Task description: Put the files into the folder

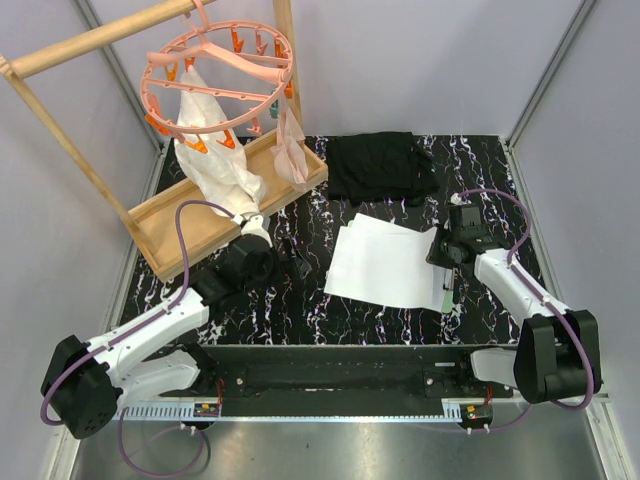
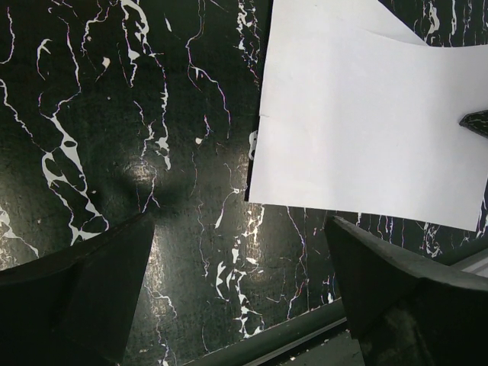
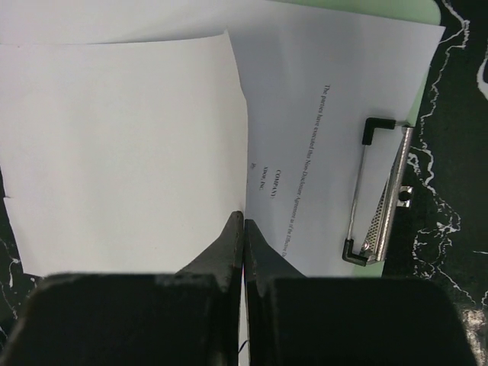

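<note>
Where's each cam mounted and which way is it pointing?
Top external: above and behind the bases, looking down on the table; left arm and right arm show.
Left wrist: low, facing the files' left edge; open left gripper frames it.
Right wrist: over files and the folder's clip; shut right gripper at bottom.
Shared: both wrists see the files.

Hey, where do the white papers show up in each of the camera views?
Top external: the papers lie centre-right on the table.
Left wrist: upper right of the picture, blank sheets.
Right wrist: they fill most of the picture, with the shut right gripper at the blank sheet's edge.
Shared landmark: the black, white-veined tabletop shows in all three.
</note>
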Controlling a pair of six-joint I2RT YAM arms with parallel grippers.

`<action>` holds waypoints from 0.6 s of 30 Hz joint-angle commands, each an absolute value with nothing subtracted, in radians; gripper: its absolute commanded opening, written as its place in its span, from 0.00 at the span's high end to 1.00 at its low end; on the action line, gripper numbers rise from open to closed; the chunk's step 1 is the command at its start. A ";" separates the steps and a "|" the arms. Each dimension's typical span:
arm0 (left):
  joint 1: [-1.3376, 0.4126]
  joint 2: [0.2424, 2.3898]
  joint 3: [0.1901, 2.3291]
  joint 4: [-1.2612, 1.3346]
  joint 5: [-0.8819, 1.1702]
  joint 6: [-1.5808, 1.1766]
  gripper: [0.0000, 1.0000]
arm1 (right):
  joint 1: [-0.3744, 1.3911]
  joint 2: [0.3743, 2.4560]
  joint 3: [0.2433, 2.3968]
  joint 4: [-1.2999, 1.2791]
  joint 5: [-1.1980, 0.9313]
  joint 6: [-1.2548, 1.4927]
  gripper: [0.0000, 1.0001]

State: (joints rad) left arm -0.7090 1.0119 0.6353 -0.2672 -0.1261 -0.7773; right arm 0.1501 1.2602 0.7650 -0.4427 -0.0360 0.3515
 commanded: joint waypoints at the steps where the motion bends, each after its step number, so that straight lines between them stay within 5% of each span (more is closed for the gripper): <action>1: -0.713 1.003 0.650 -0.213 -0.110 -0.756 0.01 | 0.129 1.275 0.798 -0.437 0.023 0.353 1.00; 18: -0.713 1.020 0.647 -0.202 -0.097 -0.746 0.01 | 0.084 1.367 0.830 -0.410 0.048 0.324 1.00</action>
State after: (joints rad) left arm -0.7090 1.0122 0.6353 -0.2600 -0.1223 -0.7631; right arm 0.1047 1.3548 0.7879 -0.4377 0.0147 0.3435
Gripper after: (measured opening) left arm 0.987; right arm 0.007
